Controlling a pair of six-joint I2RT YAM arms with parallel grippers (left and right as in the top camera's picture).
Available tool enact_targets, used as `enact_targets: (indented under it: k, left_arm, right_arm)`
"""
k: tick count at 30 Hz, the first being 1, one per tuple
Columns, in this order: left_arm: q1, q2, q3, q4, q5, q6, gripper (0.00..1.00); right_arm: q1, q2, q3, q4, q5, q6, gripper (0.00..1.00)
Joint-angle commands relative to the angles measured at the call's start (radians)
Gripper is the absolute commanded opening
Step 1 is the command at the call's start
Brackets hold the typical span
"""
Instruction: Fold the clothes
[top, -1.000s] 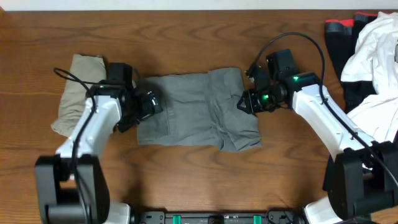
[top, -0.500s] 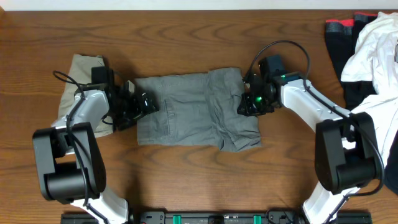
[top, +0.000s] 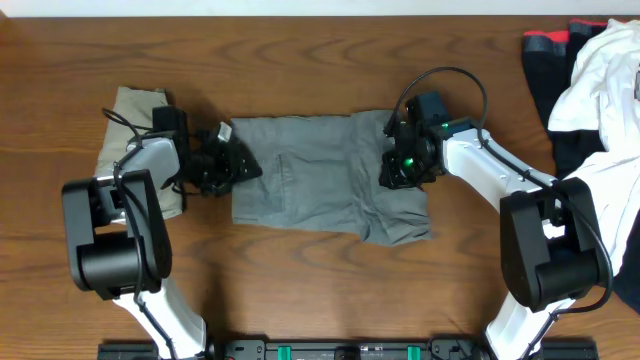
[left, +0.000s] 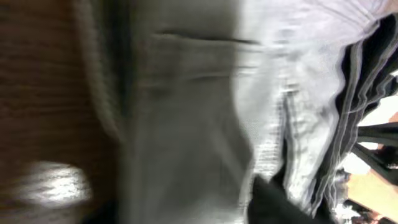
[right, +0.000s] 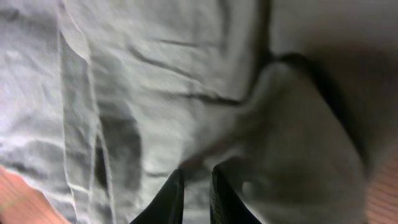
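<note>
The grey shorts (top: 320, 180) lie flat and rumpled in the middle of the table. The khaki shorts (top: 125, 140) lie folded at the left, partly under my left arm. My left gripper (top: 233, 165) sits at the grey shorts' left edge. Its wrist view is blurred: grey cloth (left: 186, 124) runs down its middle and only one dark finger (left: 273, 202) shows. My right gripper (top: 394, 172) rests on the grey shorts' right side. In its wrist view the right gripper (right: 198, 177) has its jaws nearly together, over the grey cloth (right: 186, 93).
A heap of white, black and red clothing (top: 600, 90) fills the table's right edge, close behind my right arm. Brown wood table (top: 320, 60) surrounds the shorts. The arm bases stand along the front edge.
The right jaws have narrowed over the grey shorts. The left gripper has drawn in at the left edge. The shorts have slid slightly to the right.
</note>
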Motion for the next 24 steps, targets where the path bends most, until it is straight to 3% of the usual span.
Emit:
enact_targets:
  k: [1,3,6,13,24]
  left_arm:
    - [-0.010,0.076,-0.054,-0.006,-0.110,0.019,0.26]
    - [-0.010,0.076,-0.054,-0.005,-0.110,0.019,0.13]
    - [-0.010,0.074,-0.053,-0.011,-0.108,0.019,0.06]
    - [-0.008,-0.016,0.013,-0.160,-0.126,0.020,0.06]
    - [-0.063,-0.315,0.225,-0.469,-0.446,0.027,0.06]
  right_arm:
    - [0.011,0.004,-0.002,0.000,0.010,0.014,0.13]
    - [0.011,0.004,-0.002,0.000,0.010,0.014,0.14]
    - [0.011,0.004,-0.002,-0.001,0.010,0.014,0.14]
    - [0.010,0.004,-0.002,-0.017,0.022,0.020,0.13]
    - [-0.005,0.004,-0.002,-0.021,0.023,0.040,0.12]
